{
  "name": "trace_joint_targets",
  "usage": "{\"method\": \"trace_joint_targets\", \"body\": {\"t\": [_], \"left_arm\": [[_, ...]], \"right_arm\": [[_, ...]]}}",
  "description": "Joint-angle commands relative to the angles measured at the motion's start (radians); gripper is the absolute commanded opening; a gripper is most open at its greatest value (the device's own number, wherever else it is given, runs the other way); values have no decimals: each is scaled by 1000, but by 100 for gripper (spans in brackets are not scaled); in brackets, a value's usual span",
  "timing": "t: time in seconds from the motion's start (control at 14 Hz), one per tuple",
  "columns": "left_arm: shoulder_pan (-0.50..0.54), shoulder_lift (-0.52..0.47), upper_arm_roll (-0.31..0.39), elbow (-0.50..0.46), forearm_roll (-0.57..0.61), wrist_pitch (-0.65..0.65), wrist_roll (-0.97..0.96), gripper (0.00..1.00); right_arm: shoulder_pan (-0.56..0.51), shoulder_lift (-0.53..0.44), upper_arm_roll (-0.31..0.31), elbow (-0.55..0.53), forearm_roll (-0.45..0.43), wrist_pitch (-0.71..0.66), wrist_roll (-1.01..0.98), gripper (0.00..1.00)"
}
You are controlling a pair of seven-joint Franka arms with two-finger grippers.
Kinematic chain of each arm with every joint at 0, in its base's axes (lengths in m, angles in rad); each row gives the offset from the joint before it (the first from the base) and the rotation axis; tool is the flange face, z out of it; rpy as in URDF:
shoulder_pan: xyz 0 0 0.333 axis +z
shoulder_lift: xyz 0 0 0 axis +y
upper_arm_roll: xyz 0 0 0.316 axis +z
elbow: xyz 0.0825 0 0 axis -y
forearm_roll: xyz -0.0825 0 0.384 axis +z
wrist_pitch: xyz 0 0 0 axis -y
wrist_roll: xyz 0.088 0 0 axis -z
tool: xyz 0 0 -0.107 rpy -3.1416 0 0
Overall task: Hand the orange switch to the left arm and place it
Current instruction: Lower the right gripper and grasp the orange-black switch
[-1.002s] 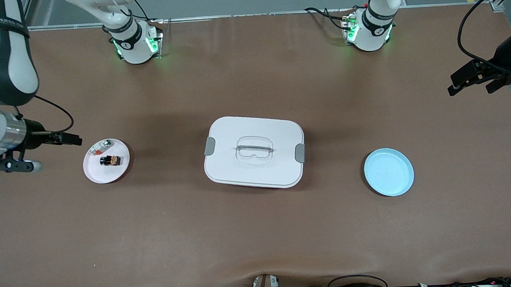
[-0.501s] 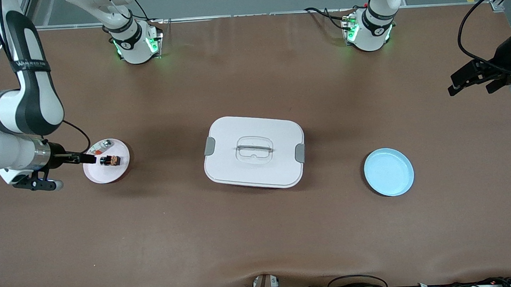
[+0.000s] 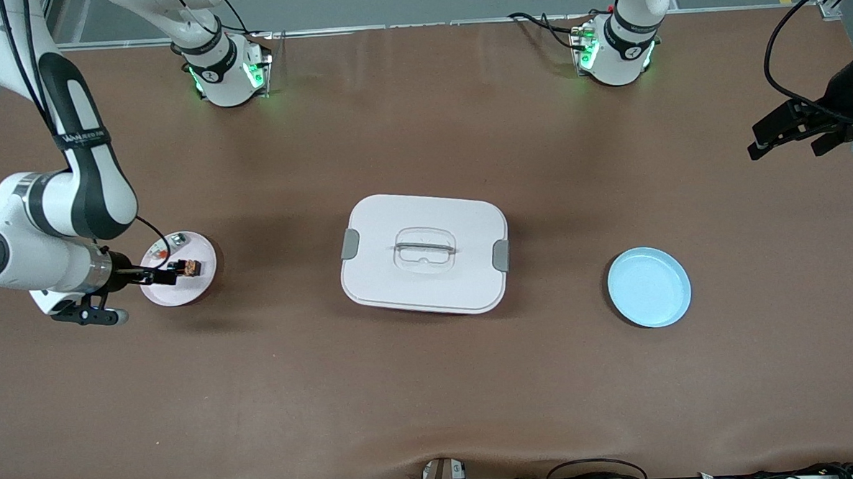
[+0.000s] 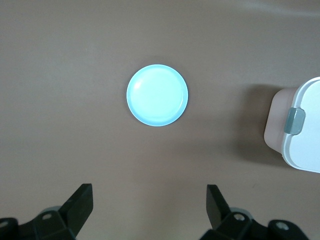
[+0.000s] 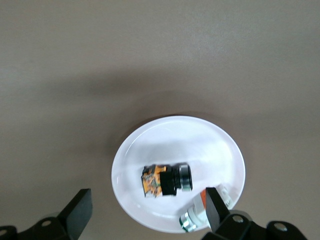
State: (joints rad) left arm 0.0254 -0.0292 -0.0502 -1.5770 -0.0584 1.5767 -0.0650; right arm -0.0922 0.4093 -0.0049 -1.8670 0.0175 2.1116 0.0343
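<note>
white round plate (image 3: 197, 287) at the right arm's end of the brown counter (image 3: 433, 383) carries the tiny black blocky orange switch (image 3: 186, 267), w/ a small clear-and-silver item (image 5: 196, 215) beside it. step in hand is judged as the pick approach: right gripper (image 3: 163, 275) is hung over the plate, fingers apart, nothing held. next, a descent & closing on the switch is called for. left gripper (image 3: 782, 136) waits w/ fingers apart near the pale blue round plate (image 3: 649, 287); the large white lidded box (image 3: 424, 252) sits between both plates.

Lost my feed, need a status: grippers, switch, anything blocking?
Right gripper open over white plate, empty. Left gripper open, waiting at its table end. Orange switch on that plate, untouched. Box mid-table between it and blue plate.
</note>
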Motion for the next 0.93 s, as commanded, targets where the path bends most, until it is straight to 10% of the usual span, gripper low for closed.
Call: {"method": "trace_joint_targets", "body": {"t": [0.0, 0.86], "left_arm": [[5, 3, -4, 14, 12, -17, 14, 100], [5, 3, -4, 14, 14, -17, 16, 100]], "right_arm": [[-32, 54, 8, -1, -11, 27, -1, 100], [-29, 158, 10, -11, 1, 18, -2, 100]]}}
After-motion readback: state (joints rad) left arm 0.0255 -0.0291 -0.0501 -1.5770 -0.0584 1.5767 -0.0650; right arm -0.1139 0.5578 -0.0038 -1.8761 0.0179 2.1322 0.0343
